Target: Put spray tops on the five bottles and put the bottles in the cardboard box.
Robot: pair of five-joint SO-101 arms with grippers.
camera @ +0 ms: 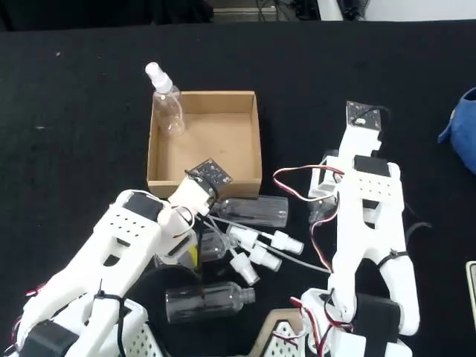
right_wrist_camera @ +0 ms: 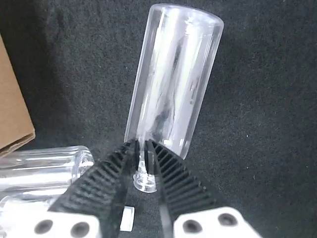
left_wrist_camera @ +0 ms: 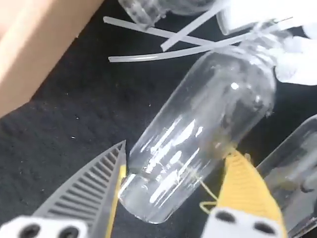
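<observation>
**Both grippers on bottles beside the cardboard box**

The left gripper (left_wrist_camera: 178,151) has its jaws spread wide, one ribbed grey and one yellow, each against a side of a clear bottle (left_wrist_camera: 203,114). This bottle lies on the black cloth (camera: 74,111) just off the front wall of the cardboard box (camera: 238,182). The right gripper (right_wrist_camera: 140,144) is pinched narrow on the open neck of a capless bottle (right_wrist_camera: 171,79), near the box's front corner, with the bottle's flat base pointing away from the jaws.

The wrist views give these grips close up. In the high view the right arm (camera: 364,223) lies over its own gripper. That view instead lays out the whole scene: a topped bottle (camera: 168,108) stands upright in the box's far corner. A third bottle (camera: 253,210) lies along the front wall, and a fourth bottle (camera: 208,301) lies farther out from that wall.

Loose spray tops (camera: 260,249) are heaped between those two lying bottles. Their thin pale dip tubes (left_wrist_camera: 163,42) cross just past the clear bottle's shoulder.

The bottles are smooth, transparent cylinders. The box is plain brown card with an open top, and the cloth is matte.
</observation>
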